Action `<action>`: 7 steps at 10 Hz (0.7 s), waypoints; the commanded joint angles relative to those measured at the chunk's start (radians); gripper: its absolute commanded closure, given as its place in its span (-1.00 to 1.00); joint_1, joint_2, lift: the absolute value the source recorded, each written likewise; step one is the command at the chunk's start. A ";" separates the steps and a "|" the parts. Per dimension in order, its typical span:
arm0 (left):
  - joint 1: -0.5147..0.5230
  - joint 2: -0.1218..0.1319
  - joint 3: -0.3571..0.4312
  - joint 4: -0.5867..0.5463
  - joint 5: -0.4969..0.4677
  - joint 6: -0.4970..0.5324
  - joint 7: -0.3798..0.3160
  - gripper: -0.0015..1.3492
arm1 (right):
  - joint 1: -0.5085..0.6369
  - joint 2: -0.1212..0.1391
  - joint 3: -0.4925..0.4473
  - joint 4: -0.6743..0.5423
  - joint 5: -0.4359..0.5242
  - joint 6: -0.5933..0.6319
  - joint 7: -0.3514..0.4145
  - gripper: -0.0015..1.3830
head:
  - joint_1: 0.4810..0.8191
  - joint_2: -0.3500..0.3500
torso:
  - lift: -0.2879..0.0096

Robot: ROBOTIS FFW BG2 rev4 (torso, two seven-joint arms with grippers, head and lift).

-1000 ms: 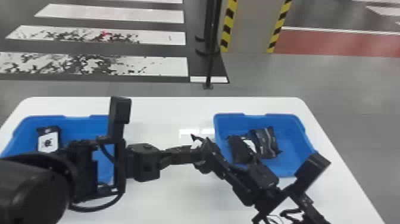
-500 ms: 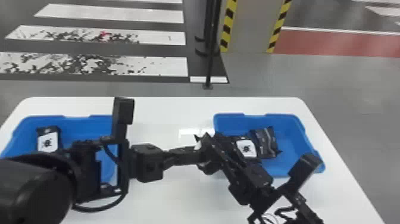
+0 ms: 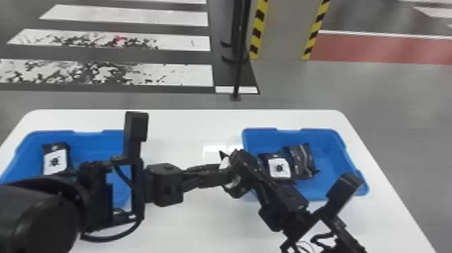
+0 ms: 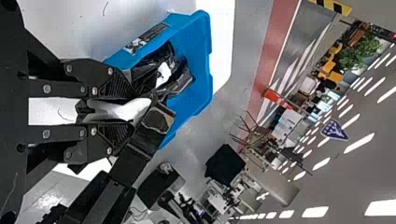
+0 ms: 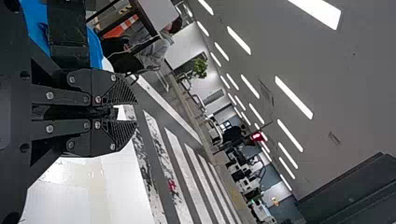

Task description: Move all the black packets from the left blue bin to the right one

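The white tabletop [image 3: 188,129]: right bin [image 3: 333,158] has two packets [image 3: 279,168], left bin [image 3: 94,146] one packet [image 3: 55,162] to move; both your jaws grip another packet [image 4: 133,109].

Head downward, left wrist closer; both: right bin [image 3: 333,158].

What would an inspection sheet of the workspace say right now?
Surface: white table, bearing both bins.
Job's things: one packet visible in the left bin; a labelled packet and a streaked packet in the right bin.
Clutter: nothing seen.
Grippers: left gripper shut on another packet; right gripper closed on dark material, probably that same packet.
Cables: black cable loops beside the left arm.
Surroundings: white-striped floor and black pole beyond the table.
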 commanded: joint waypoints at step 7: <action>0.247 -0.022 0.273 -0.156 0.025 0.004 0.000 -0.73 | -0.270 -0.043 -0.254 0.278 0.151 -0.027 -0.014 0.85 | 0.27 -0.38 | -0.01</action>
